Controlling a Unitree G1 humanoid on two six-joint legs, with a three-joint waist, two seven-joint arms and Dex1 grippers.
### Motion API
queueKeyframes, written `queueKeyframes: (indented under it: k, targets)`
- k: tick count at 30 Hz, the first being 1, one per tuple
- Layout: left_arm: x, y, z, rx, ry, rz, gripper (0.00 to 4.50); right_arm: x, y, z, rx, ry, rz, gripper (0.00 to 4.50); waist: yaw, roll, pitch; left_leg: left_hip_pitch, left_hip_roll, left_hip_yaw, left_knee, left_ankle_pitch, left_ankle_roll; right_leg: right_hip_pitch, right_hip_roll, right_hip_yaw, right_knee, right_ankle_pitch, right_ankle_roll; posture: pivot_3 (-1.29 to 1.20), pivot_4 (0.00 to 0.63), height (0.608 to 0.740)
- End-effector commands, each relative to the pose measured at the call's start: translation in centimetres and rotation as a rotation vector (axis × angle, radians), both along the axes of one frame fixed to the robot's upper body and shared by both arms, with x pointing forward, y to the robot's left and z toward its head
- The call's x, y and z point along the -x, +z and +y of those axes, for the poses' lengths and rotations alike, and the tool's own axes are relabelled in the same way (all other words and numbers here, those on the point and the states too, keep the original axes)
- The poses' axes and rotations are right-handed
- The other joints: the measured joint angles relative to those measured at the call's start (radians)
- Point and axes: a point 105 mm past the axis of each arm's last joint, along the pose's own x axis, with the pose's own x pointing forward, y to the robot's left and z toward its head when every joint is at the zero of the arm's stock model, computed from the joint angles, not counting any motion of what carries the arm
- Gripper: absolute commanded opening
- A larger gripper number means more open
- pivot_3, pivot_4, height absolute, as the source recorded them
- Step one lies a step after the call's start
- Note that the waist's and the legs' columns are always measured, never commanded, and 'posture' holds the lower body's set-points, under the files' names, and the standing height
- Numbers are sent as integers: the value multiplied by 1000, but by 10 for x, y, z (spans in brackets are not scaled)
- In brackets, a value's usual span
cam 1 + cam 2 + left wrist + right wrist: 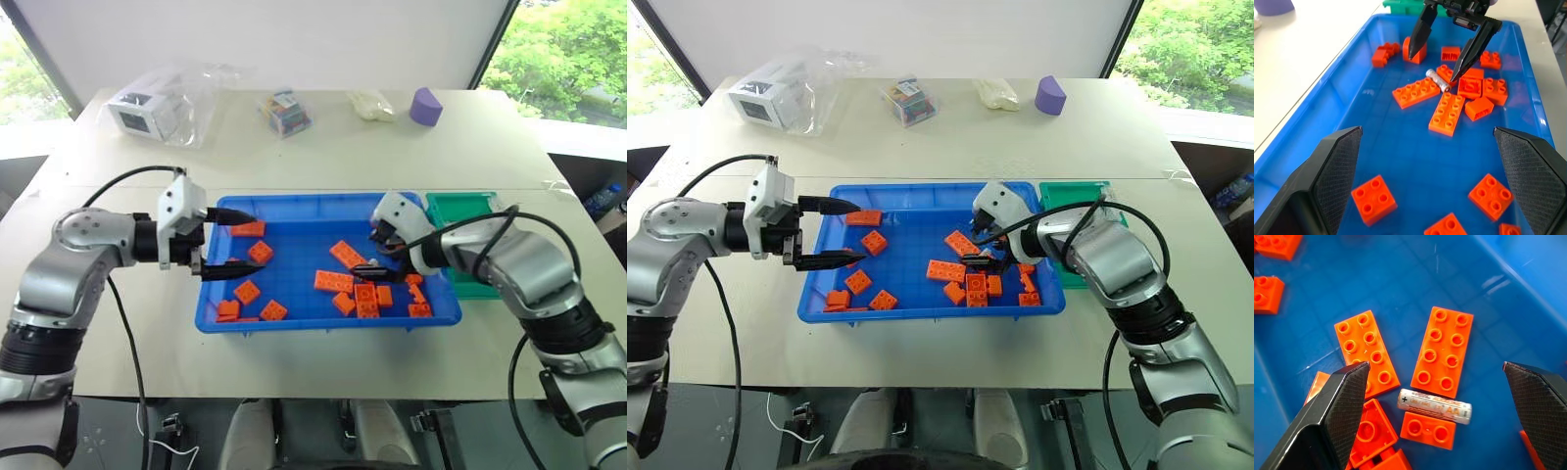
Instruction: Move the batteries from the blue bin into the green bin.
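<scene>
The blue bin (323,323) sits mid-table, scattered with orange bricks (333,282). One silver battery (1434,406) lies among the bricks in its right part, touching a small brick; it is also seen from across the bin (1438,80). My right gripper (1435,364) is open and points down over that battery, its two fingertips straddling it a little above the bin floor. Over the bin's left end my left gripper (260,240) hovers open, holding nothing. The green bin (460,211) stands against the blue bin's right rim, partly behind my right arm.
At the table's far side lie a clear plastic bag with a white box (157,103), a small pack of coloured items (286,113), a clear wrapper (370,103) and a purple block (425,106). Table edges are near on both sides.
</scene>
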Motion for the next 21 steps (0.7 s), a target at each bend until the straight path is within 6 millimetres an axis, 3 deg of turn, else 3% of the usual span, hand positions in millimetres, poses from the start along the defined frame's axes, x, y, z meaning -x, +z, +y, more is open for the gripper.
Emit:
queueKeyframes:
  k: [1, 15, 21]
  targets:
    - [4, 14, 2, 5, 3, -52, 4500, -4, -6, -1, 23, -24, -12, 4486, 1, 0, 0, 0, 0, 0, 0, 0, 0, 0, 0, 0, 0, 0, 0, 0, 150, 734]
    - [4, 16, 3, 1, 15, -57, 4500, -1, -32, -17, 109, -25, 8, 4486, 0, -1, -1, 1, 0, 0, 0, 0, 0, 1, 0, 0, 0, 0, 0, 0, 150, 734]
    - [1, 17, 3, 3, 14, -62, 4500, 5, -7, -1, 10, 0, 4, 4486, 0, -1, -1, 1, 0, 0, 0, 0, 0, 1, 0, 0, 0, 0, 0, 0, 150, 734]
